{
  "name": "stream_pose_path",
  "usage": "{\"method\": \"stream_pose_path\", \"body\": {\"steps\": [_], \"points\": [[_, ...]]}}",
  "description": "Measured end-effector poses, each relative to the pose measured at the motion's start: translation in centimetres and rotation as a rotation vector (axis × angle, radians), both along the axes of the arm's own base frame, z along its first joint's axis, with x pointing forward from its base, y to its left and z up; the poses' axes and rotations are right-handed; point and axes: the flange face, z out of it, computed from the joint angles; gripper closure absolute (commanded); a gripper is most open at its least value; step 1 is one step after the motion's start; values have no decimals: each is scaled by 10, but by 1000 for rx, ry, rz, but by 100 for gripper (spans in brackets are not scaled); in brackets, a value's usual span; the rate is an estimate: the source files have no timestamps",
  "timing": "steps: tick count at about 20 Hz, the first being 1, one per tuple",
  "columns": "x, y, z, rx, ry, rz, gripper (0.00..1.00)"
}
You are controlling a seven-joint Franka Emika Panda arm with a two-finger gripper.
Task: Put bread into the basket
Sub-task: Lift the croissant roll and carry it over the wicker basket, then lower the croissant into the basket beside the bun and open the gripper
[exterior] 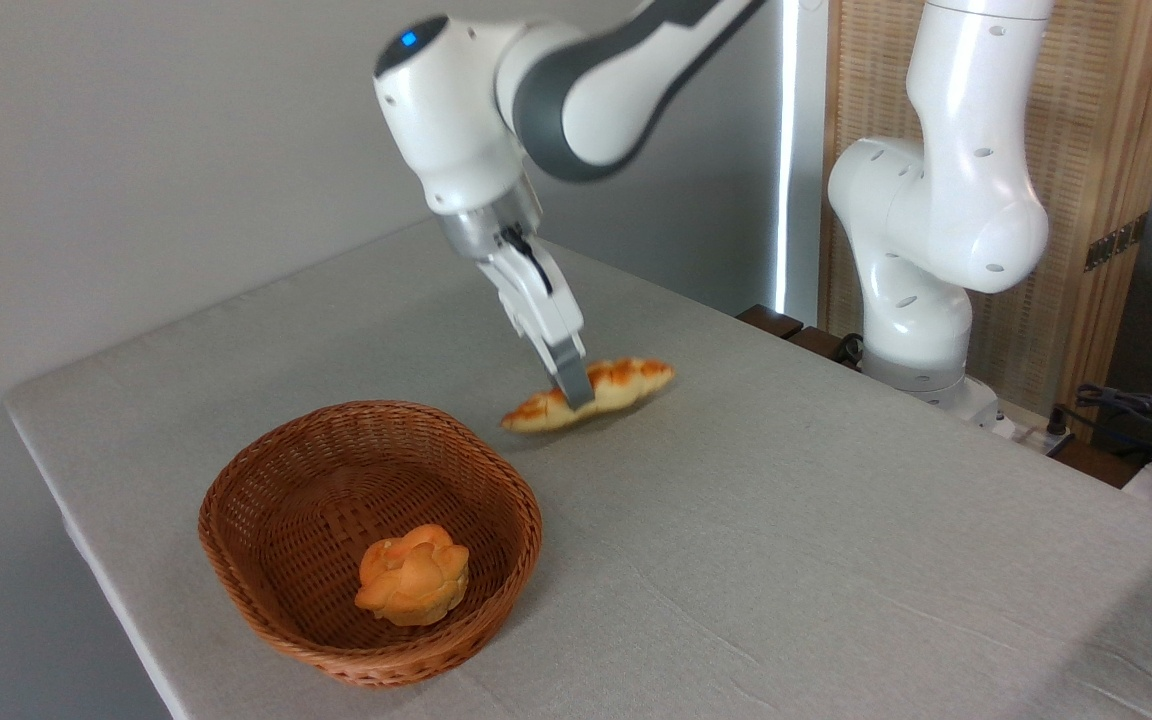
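Pincer (573,392) fingers are closed narrowly on the middle of the bread (591,393), the long braided loaf, whose two tapered ends stick out to either side of the near finger. The loaf sits tilted, its right end higher than its left; whether it touches the table (786,520) cannot be told. Below and to the left of the pincer, well apart from it, stands the woven basket (256,500). A small round orange bun (412,574) lies inside it, toward the near wall.
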Motion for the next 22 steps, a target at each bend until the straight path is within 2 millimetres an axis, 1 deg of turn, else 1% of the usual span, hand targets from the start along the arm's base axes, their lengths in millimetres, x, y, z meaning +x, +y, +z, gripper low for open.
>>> {"method": "stream_pose_path", "body": {"steps": [2,4,5,6,7,8,9,10,11,12,14,15,17,22], "points": [[11,-1,37,-14,-36,4,89],[29,2,74,-42,-106,22,88],[42,6,91,-58,-146,37,87],[55,12,105,-74,-189,55,87],[68,18,114,-91,-238,66,86],[83,22,118,-107,-295,67,85],[95,23,116,-119,-337,62,79],[106,23,108,-126,-366,53,62],[116,21,98,-131,-389,39,39],[126,18,87,-135,-409,25,18],[142,14,65,-140,-436,6,8],[148,13,57,-143,-449,1,0],[153,12,53,-147,-471,-3,0],[153,12,53,-148,-474,-3,0]]}}
